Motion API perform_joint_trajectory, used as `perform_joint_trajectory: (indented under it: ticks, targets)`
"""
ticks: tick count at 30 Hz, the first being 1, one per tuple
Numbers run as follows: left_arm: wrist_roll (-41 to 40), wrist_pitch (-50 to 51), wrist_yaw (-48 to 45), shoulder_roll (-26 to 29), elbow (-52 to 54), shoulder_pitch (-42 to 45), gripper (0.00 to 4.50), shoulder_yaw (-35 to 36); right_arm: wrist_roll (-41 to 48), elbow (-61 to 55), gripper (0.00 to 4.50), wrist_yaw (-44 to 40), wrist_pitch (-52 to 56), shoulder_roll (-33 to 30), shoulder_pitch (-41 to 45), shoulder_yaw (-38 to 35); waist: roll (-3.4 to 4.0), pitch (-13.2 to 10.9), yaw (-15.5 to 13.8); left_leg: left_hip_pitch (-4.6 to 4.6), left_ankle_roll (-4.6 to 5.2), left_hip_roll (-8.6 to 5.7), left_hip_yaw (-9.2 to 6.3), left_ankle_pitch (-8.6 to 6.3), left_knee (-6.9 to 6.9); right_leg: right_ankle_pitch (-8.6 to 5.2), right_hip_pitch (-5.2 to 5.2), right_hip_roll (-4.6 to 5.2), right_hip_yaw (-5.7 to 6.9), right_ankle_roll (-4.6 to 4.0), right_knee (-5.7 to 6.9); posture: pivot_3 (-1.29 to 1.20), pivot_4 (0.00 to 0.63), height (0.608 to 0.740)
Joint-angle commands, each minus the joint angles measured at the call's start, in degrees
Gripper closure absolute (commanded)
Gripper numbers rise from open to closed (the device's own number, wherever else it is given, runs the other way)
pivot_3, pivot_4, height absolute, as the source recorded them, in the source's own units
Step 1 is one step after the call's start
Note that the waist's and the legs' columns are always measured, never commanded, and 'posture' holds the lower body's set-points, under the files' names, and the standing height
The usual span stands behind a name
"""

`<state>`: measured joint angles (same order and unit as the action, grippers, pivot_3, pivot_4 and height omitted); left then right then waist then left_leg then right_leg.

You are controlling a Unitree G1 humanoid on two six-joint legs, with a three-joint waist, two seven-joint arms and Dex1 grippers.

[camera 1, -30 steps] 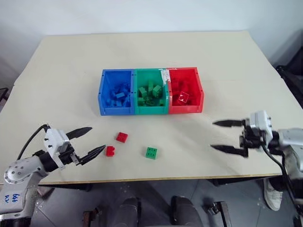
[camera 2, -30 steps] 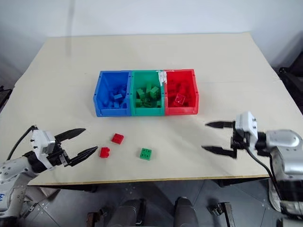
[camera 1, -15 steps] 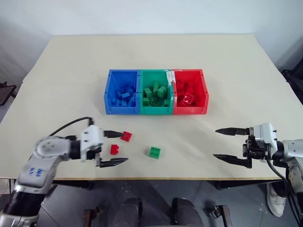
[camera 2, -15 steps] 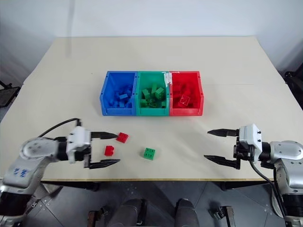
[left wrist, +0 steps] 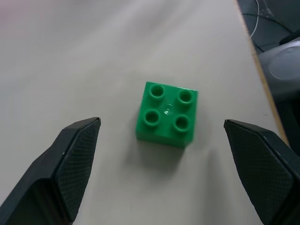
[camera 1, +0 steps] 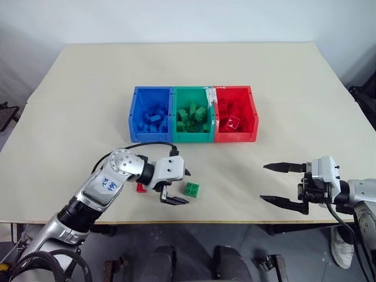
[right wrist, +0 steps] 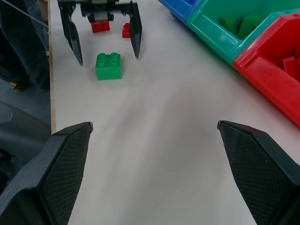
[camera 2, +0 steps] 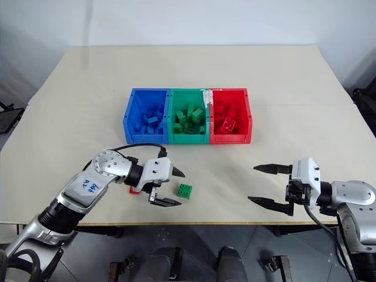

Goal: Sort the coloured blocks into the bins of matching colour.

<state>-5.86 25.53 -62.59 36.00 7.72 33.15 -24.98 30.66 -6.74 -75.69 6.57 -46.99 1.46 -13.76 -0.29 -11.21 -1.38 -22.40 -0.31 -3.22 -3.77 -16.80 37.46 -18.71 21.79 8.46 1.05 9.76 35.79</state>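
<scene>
The green block (camera 1: pixel 192 189) sits flat on the bench (camera 1: pixel 82 100), studs up, near the front edge — just ahead of the left tool (camera 1: pixel 178 187), whose two black fingers stand wide apart on either side of the line to it, touching nothing. In the left wrist view the block lies between the fingertips but a little beyond them. Two red blocks lie close behind that tool: one (right wrist: pixel 101 26) under its wrist, the other (right wrist: pixel 126 30) by its far finger. Farther from the tool, toward the back of the bench, stand the joined bins — blue (camera 1: pixel 151 114), green (camera 1: pixel 193 114), red (camera 1: pixel 235 113) — each holding bricks of its own colour. Well off to the other side, the right tool (camera 1: pixel 282 184) hangs over bare bench with its fingers spread just as wide, empty, pointing across toward the green block.
</scene>
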Motion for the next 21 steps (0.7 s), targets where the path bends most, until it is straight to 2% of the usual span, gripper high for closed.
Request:
perform_joint_trajectory:
  ticks: [1, 3, 10, 15, 21]
  targets:
    - [2.07, -1.11, -1.13, 0.23, 0.44, 0.29, 0.40, -1.70, 1.30, -3.00, 0.00, 1.16, 0.46, 0.09, -0.99, -1.26, 0.00, 0.00, 0.01, 0.00, 0.00, 0.00, 0.00, 0.00, 0.00, 0.00, -0.01, 0.00, -0.01, 0.00, 0.00, 0.00, 0.150, 0.740]
    - [2.23, -1.40, -0.85, -0.35, 0.39, -0.13, 0.83, -1.56, 1.42, -3.47, 0.00, 1.61, 0.51, 0.10, -1.41, -1.42, 0.00, 0.00, 0.04, 0.01, 0.00, 0.01, 0.00, 0.00, 0.00, 0.00, -0.02, 0.00, 0.00, 0.00, -0.01, 0.00, 0.150, 0.740]
    - [2.60, -3.71, 0.00, -1.91, -0.41, -1.34, 2.98, -0.81, 2.02, -4.85, 0.00, 2.70, 0.43, 0.26, -2.58, -1.93, 0.00, 0.00, -0.07, 0.02, 0.01, -0.01, -0.07, -0.01, 0.10, 0.01, -0.14, 0.00, 0.04, 0.01, -0.05, 0.00, 0.150, 0.740]
    - [0.51, -11.11, 3.09, -2.51, -1.83, -3.83, 3.03, 5.47, 3.45, -8.23, 0.00, 4.48, -0.17, 2.68, -3.18, -1.37, 0.00, 0.00, 0.01, 0.03, 0.01, 0.02, -0.13, -0.01, 0.09, 0.01, -0.15, 0.00, 0.09, 0.01, -0.06, 0.00, 0.150, 0.740]
    - [-4.53, -14.43, 10.37, -5.87, -4.98, -5.15, 3.03, 17.95, 7.68, -12.82, 0.00, 14.37, 2.39, 10.19, -0.22, -1.91, 0.00, 0.00, 0.01, 0.02, 0.00, 0.01, -0.19, -0.01, 0.16, 0.01, -0.16, 0.02, 0.11, 0.01, -0.05, 0.00, 0.150, 0.740]
